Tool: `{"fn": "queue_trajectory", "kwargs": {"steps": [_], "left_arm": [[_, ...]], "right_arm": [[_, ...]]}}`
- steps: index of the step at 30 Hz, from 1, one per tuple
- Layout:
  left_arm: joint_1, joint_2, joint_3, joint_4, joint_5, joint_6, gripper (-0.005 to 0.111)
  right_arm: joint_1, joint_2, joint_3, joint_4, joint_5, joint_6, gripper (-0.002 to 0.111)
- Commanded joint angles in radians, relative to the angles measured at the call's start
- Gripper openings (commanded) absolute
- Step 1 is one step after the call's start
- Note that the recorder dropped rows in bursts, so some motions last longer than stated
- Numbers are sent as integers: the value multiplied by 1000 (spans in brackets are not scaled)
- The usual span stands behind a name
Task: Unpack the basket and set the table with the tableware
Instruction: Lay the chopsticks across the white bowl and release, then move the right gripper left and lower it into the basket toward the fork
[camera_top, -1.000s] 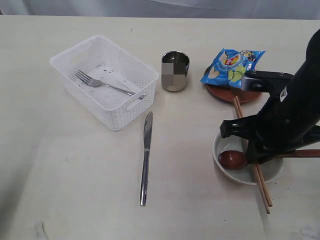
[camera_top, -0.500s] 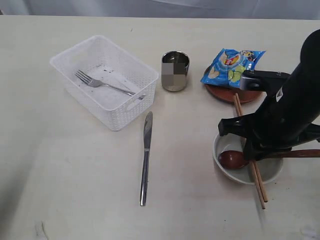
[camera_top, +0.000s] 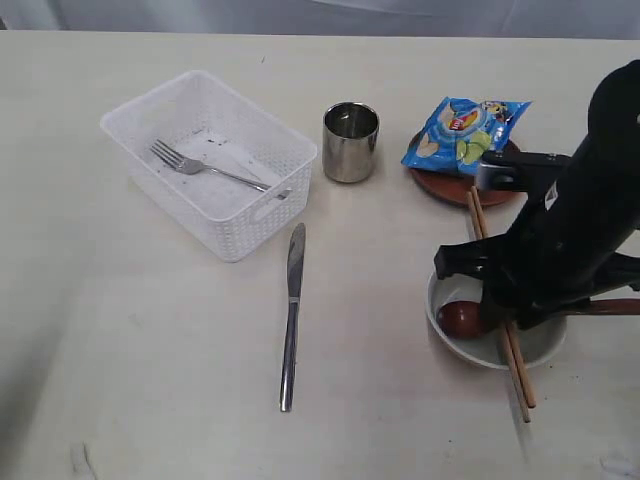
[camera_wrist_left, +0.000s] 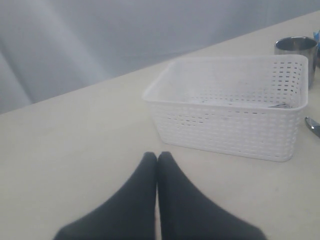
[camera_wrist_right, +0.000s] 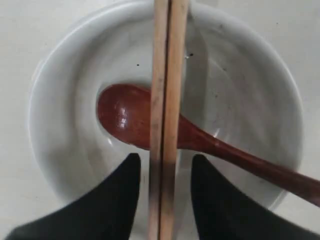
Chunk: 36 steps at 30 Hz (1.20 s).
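My right gripper (camera_wrist_right: 166, 157) is open over the off-white bowl (camera_wrist_right: 60, 100), one finger on each side of the brown chopsticks (camera_wrist_right: 167, 75), with a gap on both sides. The chopsticks lie across the bowl's rim, above the reddish-brown spoon (camera_wrist_right: 120, 115) resting inside. In the exterior view the right arm covers most of the bowl (camera_top: 434, 300). The white basket (camera_top: 255, 225) holds the fork (camera_top: 200, 167). The knife (camera_top: 291, 315) lies on the table (camera_top: 150, 380). The steel cup (camera_top: 350, 142) stands upright. My left gripper (camera_wrist_left: 157, 156) is shut and empty, near the basket (camera_wrist_left: 225, 125).
A blue snack bag (camera_top: 465, 130) lies on the reddish-brown plate (camera_top: 445, 190) behind the bowl. The chopsticks (camera_top: 518, 375) stick out past the bowl toward the table's front edge. The spoon's handle (camera_top: 610, 306) points right. The cup (camera_wrist_left: 295, 47) stands to the right of the basket.
The right gripper has opened wider over the bowl, and the chopsticks' near ends have swung a little left. Everything else is unmoved.
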Motion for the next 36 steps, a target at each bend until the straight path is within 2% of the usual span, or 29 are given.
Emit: {"fn": "queue_trajectory", "kwargs": {"steps": [1,9,17,22,25,29,33,36], "left_arm": [[-6,0,3,-5,1,-4,0],[-6,0,3,-5,1,-4,0],[-6,0,3,-5,1,-4,0],[-6,0,3,-5,1,-4,0],[-6,0,3,-5,1,-4,0],[-6,0,3,-5,1,-4,0],[-6,0,3,-5,1,-4,0],[-6,0,3,-5,1,-4,0]], "right_arm": [[1,6,2,-11,1,-1,47],[1,6,-27,-13,56,-8,46],[1,6,-214,-63,197,-31,46],[1,6,-291,-105,176,-31,46],[1,6,-352,-49,156,-86,46],[1,20,-478,82,135,-145,46],[12,125,-677,190,256,-238,46],[61,228,-848,188,303,-252,46]]}}
